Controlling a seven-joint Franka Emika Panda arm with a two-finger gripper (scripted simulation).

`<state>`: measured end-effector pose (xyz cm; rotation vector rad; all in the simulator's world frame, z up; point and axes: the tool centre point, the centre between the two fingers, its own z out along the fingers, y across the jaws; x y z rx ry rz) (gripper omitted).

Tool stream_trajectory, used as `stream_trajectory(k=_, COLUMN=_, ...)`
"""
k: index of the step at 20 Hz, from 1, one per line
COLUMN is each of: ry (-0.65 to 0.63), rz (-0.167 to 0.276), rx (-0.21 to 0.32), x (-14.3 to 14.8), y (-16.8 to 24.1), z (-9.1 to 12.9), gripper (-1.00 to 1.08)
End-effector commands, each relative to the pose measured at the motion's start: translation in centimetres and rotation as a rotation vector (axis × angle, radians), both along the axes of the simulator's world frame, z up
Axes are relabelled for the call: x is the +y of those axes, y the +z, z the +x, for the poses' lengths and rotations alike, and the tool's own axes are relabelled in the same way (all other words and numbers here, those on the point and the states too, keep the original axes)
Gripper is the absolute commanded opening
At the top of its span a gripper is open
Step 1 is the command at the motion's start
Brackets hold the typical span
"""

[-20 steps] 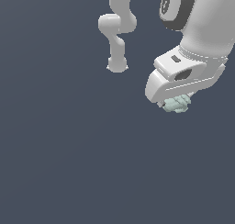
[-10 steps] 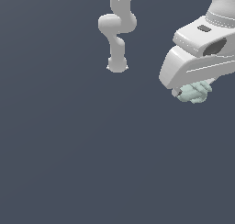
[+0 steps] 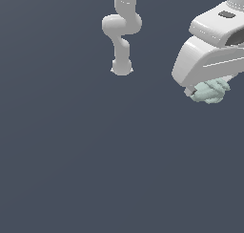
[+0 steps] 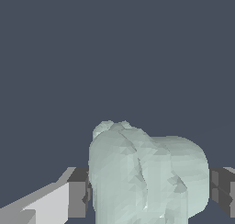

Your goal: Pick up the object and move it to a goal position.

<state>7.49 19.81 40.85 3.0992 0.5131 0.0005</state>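
Since the earlier frames the gripper has carried the mint-green object up and toward the exterior view's right. Its pads clamp the object from both sides. Best to travel smoothly, keeping pressure constant.

All around there is only one plain surface, a flat slate blue-grey with a matte finish, running unbroken from the near edge to the far edge and from the exterior view's left to its right. It carries no seams, tiles or markings. No walls, corners, windows or furniture show anywhere. The light is soft and even, without glare or hard shadows. Seen from the wrist view, the same dull blue-grey fills the background.
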Motion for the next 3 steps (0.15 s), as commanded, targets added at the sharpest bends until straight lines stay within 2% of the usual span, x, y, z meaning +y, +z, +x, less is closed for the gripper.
stream_trajectory(k=1, ry=0.000, rz=0.000, rx=0.000, x=0.05, y=0.16, z=0.06, gripper=-1.00)
stream_trajectory(k=3, ry=0.000, rz=0.000, rx=0.000, x=0.06, y=0.18, z=0.07, gripper=-1.00)
